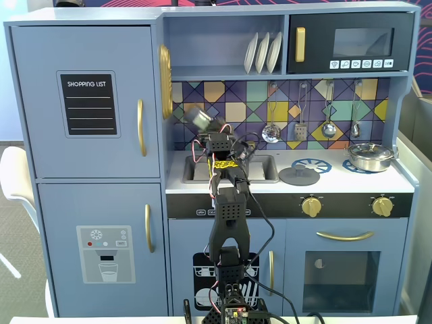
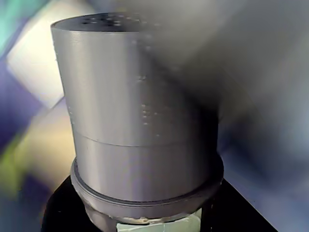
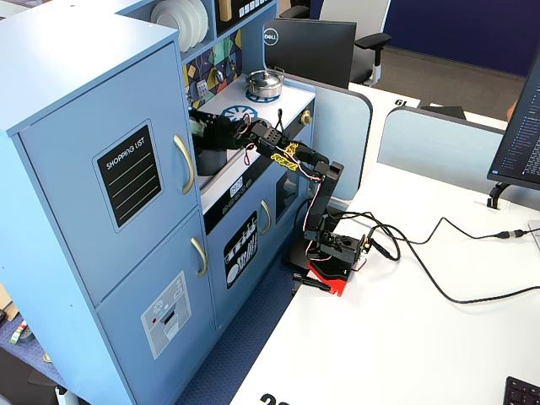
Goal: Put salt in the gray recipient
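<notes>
Salt shaker [image 2: 140,121]: rigid, smooth-walled, probably light and slippery. Our gripper [image 1: 206,131] is closed around its lower, labelled half, holding it tilted above the sink [image 1: 260,177]. We advise keeping this low grip.

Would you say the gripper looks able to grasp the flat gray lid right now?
Probably not yet: the gripper holds the salt, though the lid lies unobstructed beside the sink.

Office, desks, monitor [image 3: 314,49], partitions, toy kitchen [image 3: 126,194]
</notes>
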### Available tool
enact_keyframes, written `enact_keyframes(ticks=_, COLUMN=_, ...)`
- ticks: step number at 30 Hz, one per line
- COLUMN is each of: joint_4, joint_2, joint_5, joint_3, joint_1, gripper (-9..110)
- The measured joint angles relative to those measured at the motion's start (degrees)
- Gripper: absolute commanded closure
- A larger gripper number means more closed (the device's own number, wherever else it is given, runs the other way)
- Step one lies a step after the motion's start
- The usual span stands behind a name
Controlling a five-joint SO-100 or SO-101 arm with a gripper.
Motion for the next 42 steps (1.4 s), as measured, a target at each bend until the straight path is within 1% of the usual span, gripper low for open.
enact_keyframes(ticks=3, joint_4=-1.6, joint_2=0.0, joint_5=-0.6, joint_3=-1.8, joint_1=-1.0, gripper=101)
enact_keyframes(ticks=5, joint_4=0.3, joint_2=0.1, joint_5=-0.5, joint_3=-2.7, joint_1=-1.0, gripper=101)
enact_keyframes(ticks=11, joint_4=14.9, joint_2=0.1, joint_5=2.9, joint_3=-3.3, joint_1=2.3, gripper=101)
enact_keyframes(ticks=13, joint_4=16.2, joint_2=0.1, joint_5=3.4, joint_3=-3.3, joint_1=2.5, gripper=101)
enact_keyframes(ticks=16, joint_4=12.7, joint_2=0.1, joint_5=3.3, joint_3=-3.3, joint_1=1.8, gripper=101)
enact_keyframes(ticks=19, joint_4=5.1, joint_2=0.1, joint_5=1.3, joint_3=-3.3, joint_1=1.6, gripper=101)
enact_keyframes(ticks=22, joint_4=1.3, joint_2=-1.1, joint_5=-1.8, joint_3=-6.5, joint_1=1.1, gripper=101)
enact_keyframes(ticks=24, joint_4=0.1, joint_2=-2.0, joint_5=-5.6, joint_3=-9.0, joint_1=0.7, gripper=101)
enact_keyframes(ticks=27, joint_4=-2.3, joint_2=-2.0, joint_5=-15.6, joint_3=-9.8, joint_1=2.4, gripper=101)
enact_keyframes(ticks=31, joint_4=-7.7, joint_2=0.3, joint_5=-38.0, joint_3=-5.8, joint_1=8.9, gripper=101)
enact_keyframes(ticks=38, joint_4=-16.6, joint_2=5.8, joint_5=-82.9, joint_3=4.5, joint_1=29.7, gripper=101)
enact_keyframes(ticks=42, joint_4=-22.9, joint_2=7.3, joint_5=-103.7, joint_3=8.7, joint_1=41.0, gripper=96)
